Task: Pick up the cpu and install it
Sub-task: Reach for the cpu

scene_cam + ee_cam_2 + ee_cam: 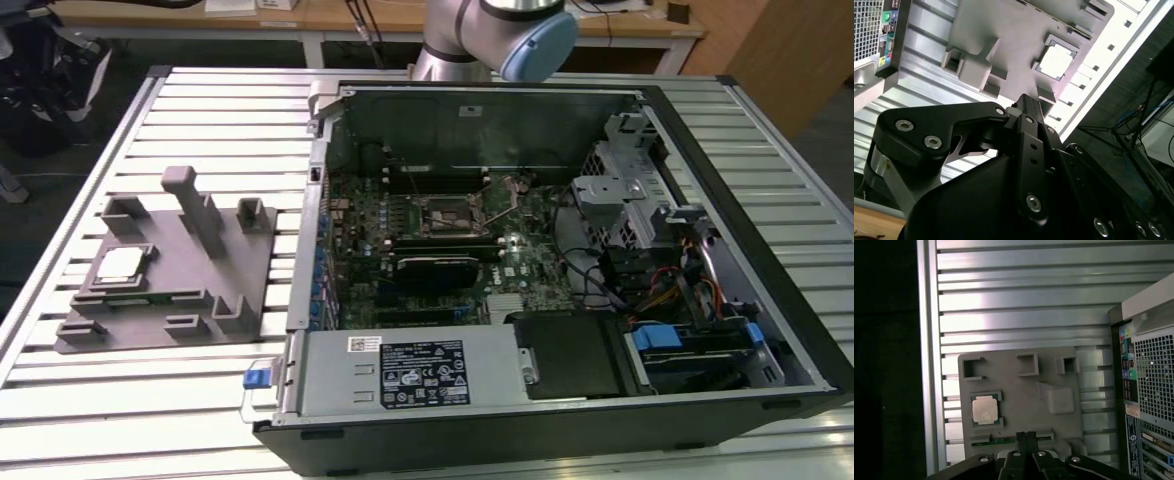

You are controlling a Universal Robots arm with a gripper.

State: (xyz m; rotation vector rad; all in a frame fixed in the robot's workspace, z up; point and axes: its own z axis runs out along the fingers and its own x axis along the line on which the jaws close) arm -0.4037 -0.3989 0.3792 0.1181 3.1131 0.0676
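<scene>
We see even light in the exterior view, white glare on the slatted table (1089, 80) and cpu (1055, 64) in the second wrist view, darkness past its edge.

Under the claw (1026, 436), whose fingers are pressed together, there is open air down to the grey tray (1019, 385). The cpu (985, 409) lies below and a little aside from the claw tips, with its top uncovered. The upright posts (1060, 400) rise from the tray on the other side of the tips. Past them stands the wall of the computer case (1149, 370). Beyond the tray, the bench (1004, 305) slats give free room.
</scene>
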